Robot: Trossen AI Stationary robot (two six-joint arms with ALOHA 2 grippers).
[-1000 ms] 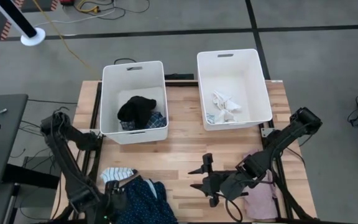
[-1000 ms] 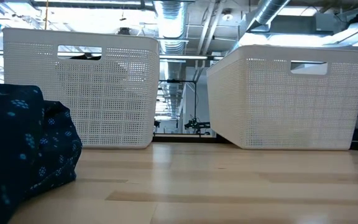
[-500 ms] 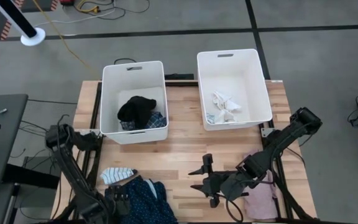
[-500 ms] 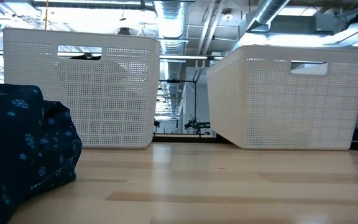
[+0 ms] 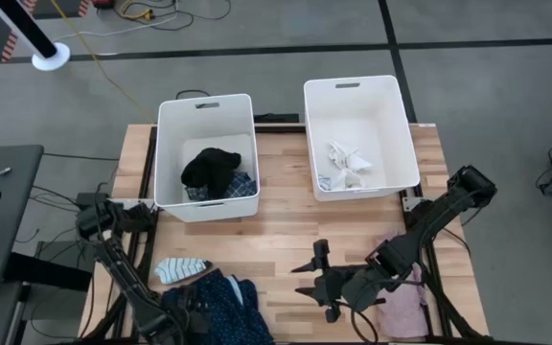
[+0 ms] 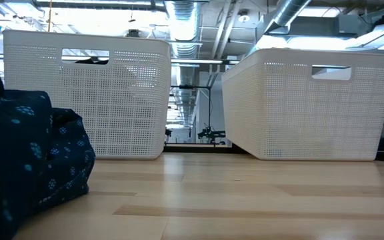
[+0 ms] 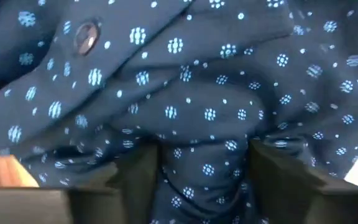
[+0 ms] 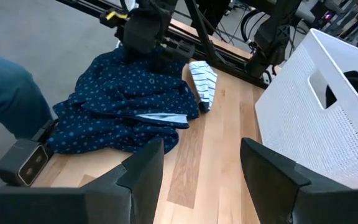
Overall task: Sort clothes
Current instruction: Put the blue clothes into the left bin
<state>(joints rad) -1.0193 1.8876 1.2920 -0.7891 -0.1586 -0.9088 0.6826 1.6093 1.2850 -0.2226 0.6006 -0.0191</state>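
Observation:
A navy patterned garment [image 5: 223,307] lies crumpled at the table's near left, also in the low view [image 6: 32,160]. My left gripper [image 5: 192,309] points down into it, open, with a bulge of the cloth between its fingers [image 7: 204,168]. A blue-white striped garment [image 5: 180,270] lies just beyond it. A pale pink garment [image 5: 405,305] lies at the near right under my right arm. My right gripper [image 5: 312,278] hangs open and empty over the table's middle. Black [image 5: 209,168] and plaid [image 5: 241,188] garments lie in the left bin, white ones [image 5: 346,163] in the right bin. My left gripper comes from above, pointing steeply down, and its two fingers [image 7: 135,180] stand sunk into the navy garment's top with a hump of cloth [image 7: 207,134] between them. The jaws stand apart. The garment lies on the table.
Two white perforated bins stand at the table's far side, left [image 5: 205,107] and right [image 5: 357,91]. Bare wood lies between the bins and the near garments. A small grey camera box [image 8: 20,163] sits at the near edge beside the navy garment.
My left gripper has sunk down onto the navy garment and shifted slightly toward the table's right. The garment's side that shows in the low view has bulged a little to the right.

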